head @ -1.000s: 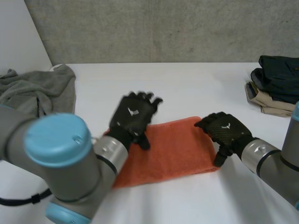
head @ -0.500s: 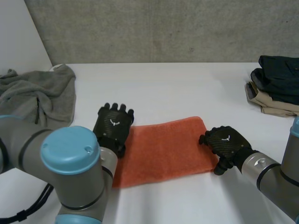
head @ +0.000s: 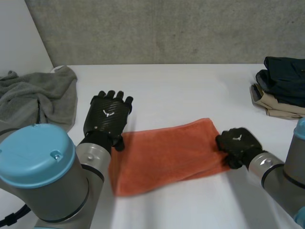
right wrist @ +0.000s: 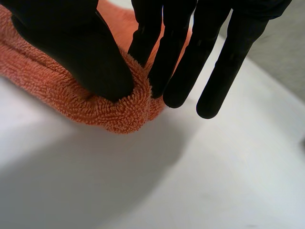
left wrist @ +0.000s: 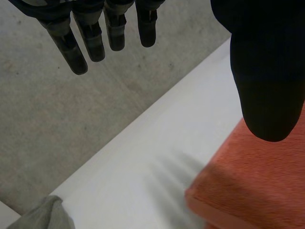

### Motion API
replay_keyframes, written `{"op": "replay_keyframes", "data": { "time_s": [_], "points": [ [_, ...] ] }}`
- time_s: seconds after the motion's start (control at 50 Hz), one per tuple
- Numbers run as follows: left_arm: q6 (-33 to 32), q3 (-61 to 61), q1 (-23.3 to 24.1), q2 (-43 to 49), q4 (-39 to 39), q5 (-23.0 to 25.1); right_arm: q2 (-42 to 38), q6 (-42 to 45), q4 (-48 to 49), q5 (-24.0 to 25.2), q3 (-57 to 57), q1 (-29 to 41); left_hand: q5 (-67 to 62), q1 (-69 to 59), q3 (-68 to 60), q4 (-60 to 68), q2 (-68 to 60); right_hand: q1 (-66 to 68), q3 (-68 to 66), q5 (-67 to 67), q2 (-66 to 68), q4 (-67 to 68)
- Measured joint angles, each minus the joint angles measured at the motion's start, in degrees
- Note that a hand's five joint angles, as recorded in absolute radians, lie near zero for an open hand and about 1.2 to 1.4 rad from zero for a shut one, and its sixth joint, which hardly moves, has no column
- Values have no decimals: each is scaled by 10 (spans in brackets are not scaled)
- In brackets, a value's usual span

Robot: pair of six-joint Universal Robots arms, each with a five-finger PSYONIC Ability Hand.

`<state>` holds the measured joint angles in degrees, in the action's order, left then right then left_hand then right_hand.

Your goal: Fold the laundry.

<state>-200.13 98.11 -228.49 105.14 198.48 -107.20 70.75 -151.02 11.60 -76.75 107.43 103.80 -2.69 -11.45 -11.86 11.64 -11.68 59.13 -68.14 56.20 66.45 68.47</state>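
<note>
Looking down from the head view, I see the orange towel (head: 167, 152) lying folded in a long band on the white table (head: 190, 86), about midway between the two arms and slightly skewed, its right end farther from me than its left.

My left hand (head: 107, 119) sits at the towel's left end, back of the hand up, fingers pointing away toward the concrete wall (head: 167, 28). In its wrist view the fingers (left wrist: 90, 40) are straight and a little spread, holding nothing, with the concrete wall beyond them. The thumb (left wrist: 267, 71) hangs over the towel's folded corner (left wrist: 257, 181); I cannot tell whether it touches the pile.

My right hand (head: 238, 145) is at the towel's right end. Its wrist view shows the thumb (right wrist: 81, 52) pressed into the terry from one side and the straight fingers (right wrist: 181, 62) from the other, so the end of the towel (right wrist: 109, 105) is pinched into a small bunched ridge between them. The ridge rests on or just over the table.

A crumpled grey garment (head: 38, 98) lies at the table's far left, well apart from the towel. At the far right a dark folded garment (head: 283, 76) sits on a tan one (head: 276, 107).
</note>
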Motion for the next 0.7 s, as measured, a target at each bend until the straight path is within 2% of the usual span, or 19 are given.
{"op": "replay_keyframes", "data": {
  "time_s": [0.12, 0.2, 0.26, 0.38, 0.48, 0.56, 0.58, 0.6, 0.62, 0.7],
  "points": [
    [5, 0, -7, -20, -1, 3, 32, 53, -5, -28, -25, 27, 0, 0, 0, 0, 0, 0, 0, 5, 0, 0],
    [5, 3, -17, -35, -2, 3, 36, 77, -3, -31, -54, 82, 0, 0, 0, 0, 0, 2, 0, 7, 0, 1],
    [5, 11, -31, -54, -4, 2, 32, 93, 14, -28, -84, 161, 0, 0, 0, 0, 0, 5, 0, 7, 0, 2],
    [9, 38, -64, -97, -5, 1, -8, 135, 80, 13, -107, 299, 0, 0, 0, 0, 0, 5, -1, 7, 0, 2],
    [29, 53, -85, -124, -6, 0, -65, 177, 106, 45, -116, 357, 0, 0, 0, 0, 0, 5, 4, 7, 0, -8],
    [54, 56, -92, -130, -7, 1, -83, 175, 110, 54, -116, 365, 0, 0, 0, 0, 0, -271, 275, -270, -289, -279],
    [65, 56, -93, -131, -8, 1, -81, 163, 110, 54, -115, 362, 0, 0, 0, 0, 0, -386, 415, -406, -421, -419],
    [72, 55, -93, -131, -8, 2, -76, 149, 110, 53, -115, 357, 0, 0, 0, 0, 0, -430, 484, -474, -484, -489],
    [74, 55, -93, -131, -8, 2, -73, 145, 110, 53, -115, 354, 0, 0, 0, 0, 0, -444, 507, -496, -504, -512],
    [102, 48, -90, -126, -7, 13, -20, 34, 95, 31, -119, 294, 0, 0, 0, 0, 0, -463, 561, -538, -546, -565]
  ]
}}
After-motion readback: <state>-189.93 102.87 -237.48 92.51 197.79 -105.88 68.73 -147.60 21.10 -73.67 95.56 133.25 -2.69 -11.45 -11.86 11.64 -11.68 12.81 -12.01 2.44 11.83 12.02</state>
